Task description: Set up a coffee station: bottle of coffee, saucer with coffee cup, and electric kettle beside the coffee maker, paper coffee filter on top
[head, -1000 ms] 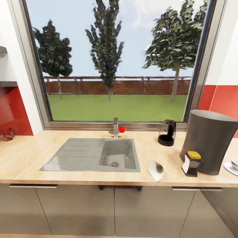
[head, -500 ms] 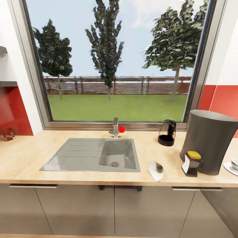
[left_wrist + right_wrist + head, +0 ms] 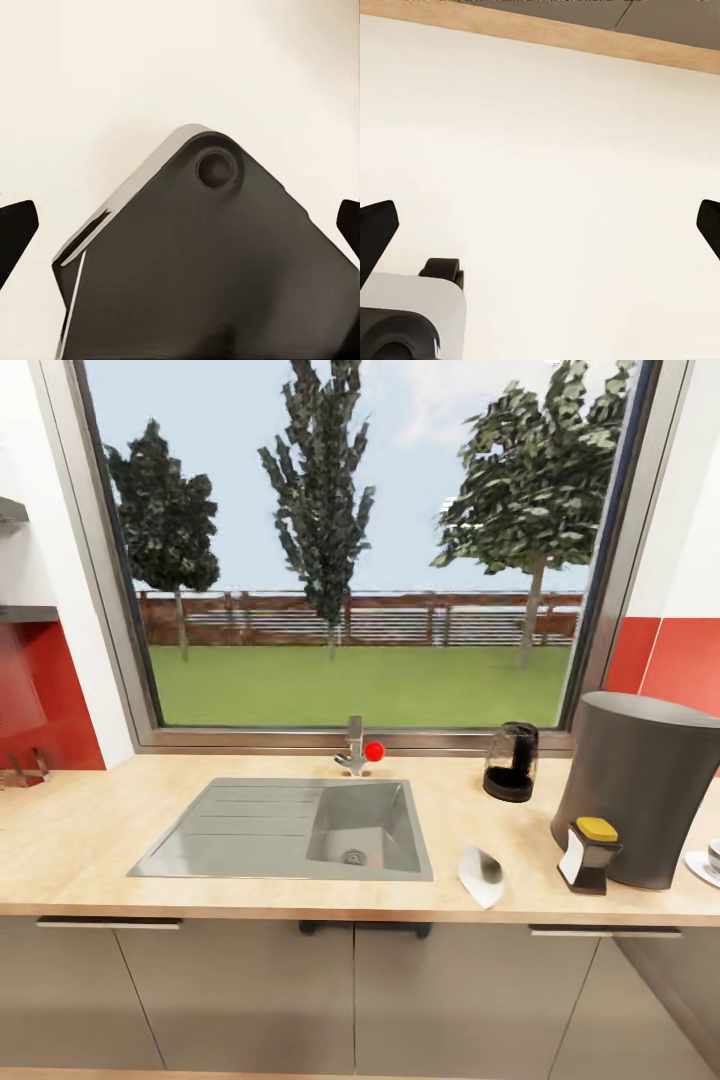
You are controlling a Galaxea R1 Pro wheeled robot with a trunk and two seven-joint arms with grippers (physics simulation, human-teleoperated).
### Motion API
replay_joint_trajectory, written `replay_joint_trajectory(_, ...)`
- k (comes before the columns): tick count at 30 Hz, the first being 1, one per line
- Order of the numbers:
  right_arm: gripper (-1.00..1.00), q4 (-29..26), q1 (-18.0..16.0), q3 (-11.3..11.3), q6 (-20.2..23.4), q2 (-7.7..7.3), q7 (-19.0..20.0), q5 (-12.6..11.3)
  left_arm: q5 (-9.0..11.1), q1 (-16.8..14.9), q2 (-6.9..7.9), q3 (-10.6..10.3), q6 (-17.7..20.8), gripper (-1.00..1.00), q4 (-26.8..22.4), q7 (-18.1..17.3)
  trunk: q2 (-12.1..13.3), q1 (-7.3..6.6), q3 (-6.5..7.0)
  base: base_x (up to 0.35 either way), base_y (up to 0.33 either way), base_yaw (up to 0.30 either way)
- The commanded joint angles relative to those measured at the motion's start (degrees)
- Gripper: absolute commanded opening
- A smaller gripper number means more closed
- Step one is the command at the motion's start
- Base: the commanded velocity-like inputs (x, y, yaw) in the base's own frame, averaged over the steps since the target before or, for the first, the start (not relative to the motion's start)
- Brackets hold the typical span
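Observation:
The charcoal coffee maker [image 3: 640, 805] stands at the right end of the kitchen countertop [image 3: 90, 840]. Right in front of it is the dark bottle of coffee [image 3: 588, 855] with its yellow cap. The electric kettle [image 3: 511, 762] sits behind, near the window sill. A white paper coffee filter [image 3: 480, 875] lies on its side near the counter's front edge. At the frame's right border the saucer [image 3: 700, 866] carries the coffee cup [image 3: 714, 853], both cut off. My left gripper [image 3: 180, 229] and right gripper [image 3: 540, 232] are open, with nothing between their fingers, over pale floor.
A steel sink [image 3: 290, 828] with a faucet [image 3: 354, 747] and red knob [image 3: 374, 751] fills the counter's middle, under a large window. Grey cabinet fronts [image 3: 250, 990] run below. A dark part of my base [image 3: 202, 285] lies under the left gripper.
The whole head view has shifted a few pixels, so the camera has moved slightly. Nothing on the counter has moved.

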Motion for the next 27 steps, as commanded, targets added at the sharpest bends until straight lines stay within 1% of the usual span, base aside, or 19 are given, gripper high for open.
replay_joint_trajectory(1,1.0,0.2,-0.1,-0.5,-0.3,-0.08,0.2,0.2,-0.1,0.0,-0.03,0.5,0.2,1.0,0.0,-0.6,-0.1,0.01,-0.07,0.0,0.291,0.0)
replay_joint_trajectory(4,1.0,0.2,-0.1,-0.6,-0.3,-0.21,0.2,0.1,-0.6,0.0,-0.02,0.4,0.2,1.0,0.0,-0.6,-0.1,0.01,-0.07,0.0,0.288,0.0)
replay_joint_trajectory(7,1.0,0.2,-0.1,-0.7,-0.3,-0.22,0.2,0.0,-0.7,0.0,-0.02,0.4,0.2,1.0,0.0,-0.5,-0.1,0.01,-0.07,0.0,0.154,0.0)
replay_joint_trajectory(20,1.0,0.2,-0.1,-0.7,-0.3,0.06,0.2,0.0,-0.8,0.0,-0.02,0.5,0.1,1.0,-0.1,-0.5,-0.1,0.01,-0.07,0.0,0.014,0.0)
replay_joint_trajectory(24,1.0,0.2,-0.1,-0.7,-0.3,0.16,0.2,0.1,-0.9,0.0,-0.03,0.5,0.1,1.0,-0.1,-0.5,-0.1,0.01,-0.07,-0.281,0.0,0.0)
replay_joint_trajectory(27,1.0,0.2,-0.1,-0.7,-0.3,0.14,0.1,0.0,-0.9,0.0,-0.07,0.5,0.1,1.0,-0.1,-0.5,-0.1,0.01,-0.07,-0.118,0.0,0.0)
